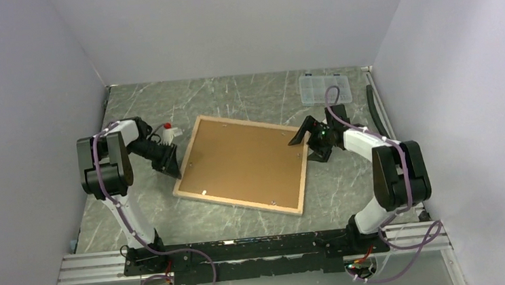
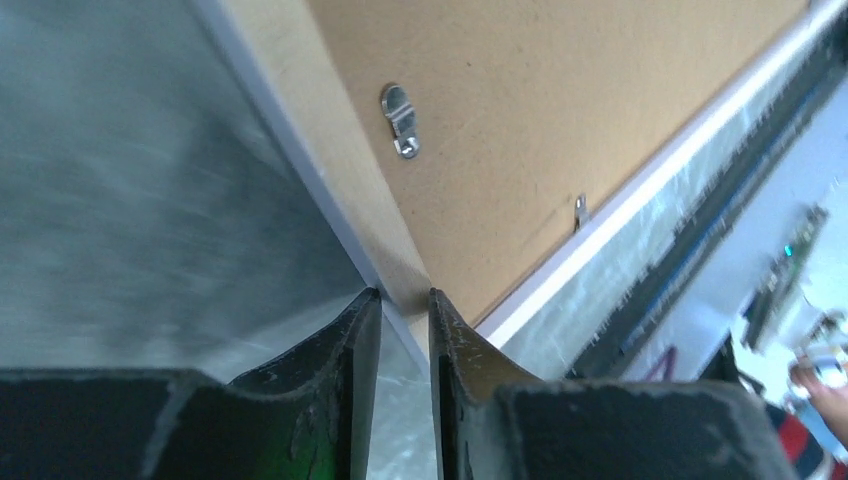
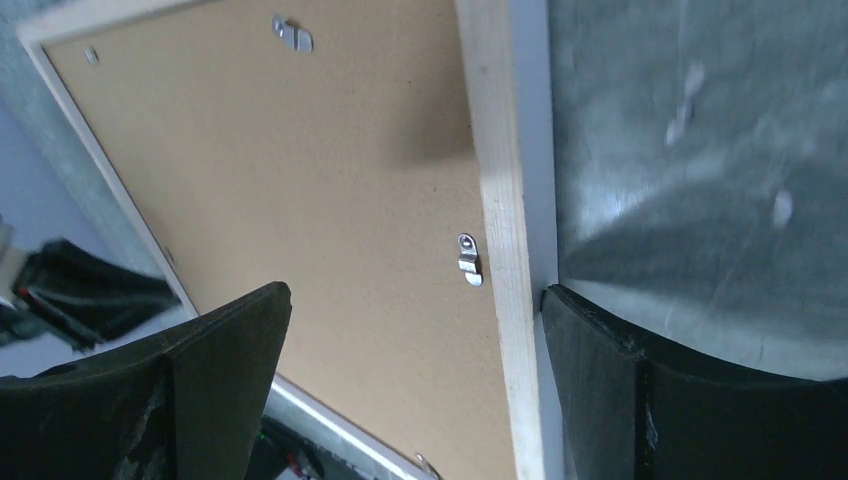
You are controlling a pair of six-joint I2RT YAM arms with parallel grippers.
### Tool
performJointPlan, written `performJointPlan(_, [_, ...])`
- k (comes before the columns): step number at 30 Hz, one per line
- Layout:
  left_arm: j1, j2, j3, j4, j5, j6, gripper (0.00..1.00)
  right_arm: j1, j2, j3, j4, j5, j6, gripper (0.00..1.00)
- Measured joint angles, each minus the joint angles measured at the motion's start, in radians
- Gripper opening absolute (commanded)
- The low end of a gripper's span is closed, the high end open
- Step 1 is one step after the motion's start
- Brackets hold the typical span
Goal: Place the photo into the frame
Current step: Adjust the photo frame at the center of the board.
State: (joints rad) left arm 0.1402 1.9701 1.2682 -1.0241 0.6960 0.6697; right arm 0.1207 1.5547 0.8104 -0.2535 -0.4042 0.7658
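The frame point(image 1: 304, 179) lies back-up on the marbled table, its light wood rails around a brown backing panel point(image 1: 244, 160). My left gripper point(image 1: 172, 165) sits at the frame's left rail near the front corner. In the left wrist view its fingertips point(image 2: 372, 300) are pressed against either side of the wood rail point(image 2: 310, 130). My right gripper point(image 1: 307, 141) is open at the right rail point(image 3: 495, 150). One of its fingers hangs over the backing panel point(image 3: 300, 180), the other stands just outside the rail. The photo is hidden.
A clear plastic compartment box point(image 1: 325, 88) stands at the back right. A small white part with a red cap point(image 1: 169, 130) sits on the left arm's wrist. Metal turn clips point(image 2: 401, 120) point(image 3: 469, 257) sit on the backing panel's edges. Walls close in on three sides.
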Motion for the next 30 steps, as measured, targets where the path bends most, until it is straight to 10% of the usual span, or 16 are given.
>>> performJointPlan(14, [-0.039, -0.080, -0.105, -0.155, 0.050, 0.072, 0.36, 0.039, 0.068, 0.207, -0.082, 0.177, -0.032, 1.00])
performJointPlan(22, [0.027, -0.079, -0.087, -0.018, 0.104, -0.089, 0.42, 0.315, -0.097, 0.271, -0.090, 0.269, -0.026, 0.95])
performJointPlan(30, [0.020, 0.023, -0.081, 0.063, 0.127, -0.167, 0.29, 0.589, 0.102, 0.336, 0.048, 0.152, 0.009, 0.87])
